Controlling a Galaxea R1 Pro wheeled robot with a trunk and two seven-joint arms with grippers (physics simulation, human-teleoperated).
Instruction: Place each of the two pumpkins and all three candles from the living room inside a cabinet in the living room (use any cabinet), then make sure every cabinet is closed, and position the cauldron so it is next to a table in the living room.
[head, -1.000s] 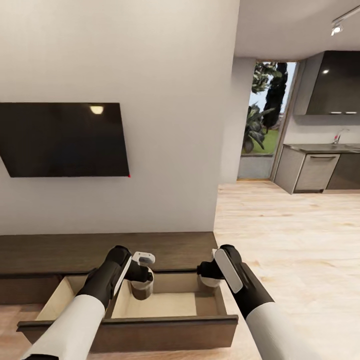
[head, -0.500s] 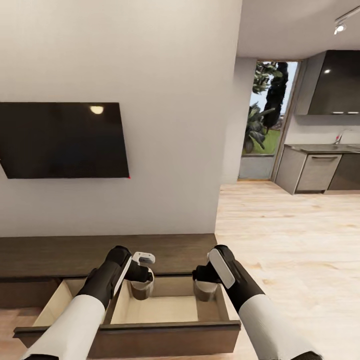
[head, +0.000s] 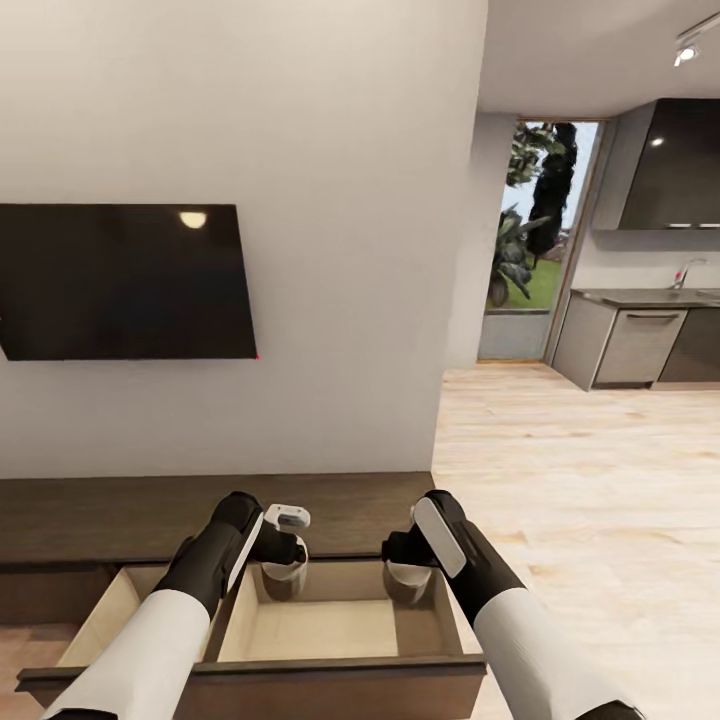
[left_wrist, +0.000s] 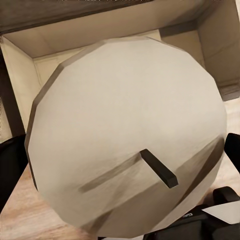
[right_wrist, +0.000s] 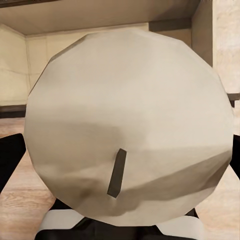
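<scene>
From the head view we saw both arms reaching down over the open drawer of the low dark-brown cabinet (head: 380, 497), which stood against the pale wall below the black TV (head: 125, 281). The left fingers (head: 284, 578) gripped a pale candle (head: 287, 582) just above the drawer's beige interior near its far left. The right fingers (head: 408, 578) gripped a second candle (head: 407, 585) over the far right of that drawer. Kitchen cupboards (head: 630, 345) stood far off to the right.

In the left wrist view, the first candle (left_wrist: 127, 135) showed its round top and dark wick, clamped above the drawer.

In the right wrist view, the second candle (right_wrist: 130, 130) showed likewise, clamped in the fingers.
</scene>
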